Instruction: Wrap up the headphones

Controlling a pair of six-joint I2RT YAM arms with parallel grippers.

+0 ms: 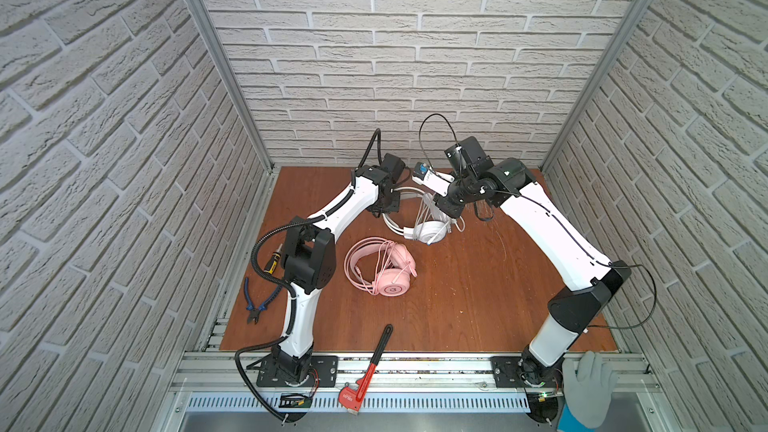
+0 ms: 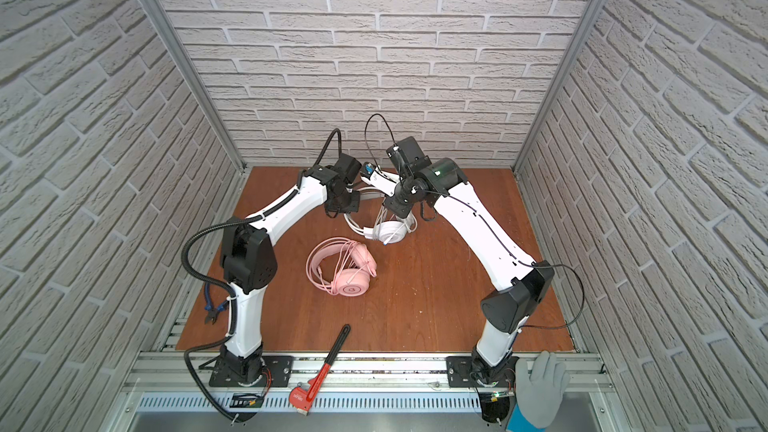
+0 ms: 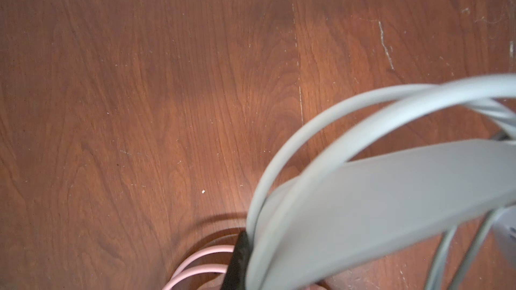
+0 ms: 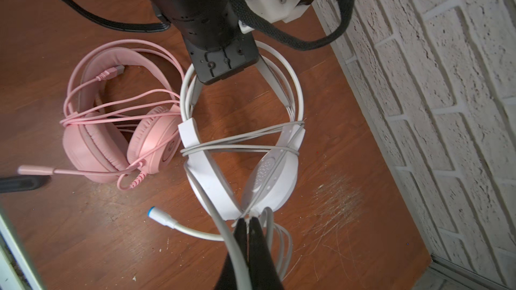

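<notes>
The white headphones (image 1: 432, 231) (image 4: 268, 174) are held up off the wooden table (image 1: 478, 284) near the back wall, with their cable looped across the ear cups. My left gripper (image 1: 387, 210) is shut on their headband (image 3: 391, 191); one black finger (image 3: 240, 255) shows beside the band and the other finger is hidden. My right gripper (image 4: 248, 220) (image 1: 451, 214) is shut on the white cable just below an ear cup. The blue-tipped microphone (image 4: 160, 214) hangs free. The pink headphones (image 1: 386, 268) (image 4: 95, 146) lie on the table in front, cable wound round them.
A red-and-black pipe wrench (image 1: 370, 367) lies over the table's front edge. Blue pliers (image 1: 255, 297) and a screwdriver (image 1: 274, 259) lie left of the left arm. A grey glove (image 1: 588, 388) rests at the front right rail. The brick wall (image 4: 418, 79) stands close behind.
</notes>
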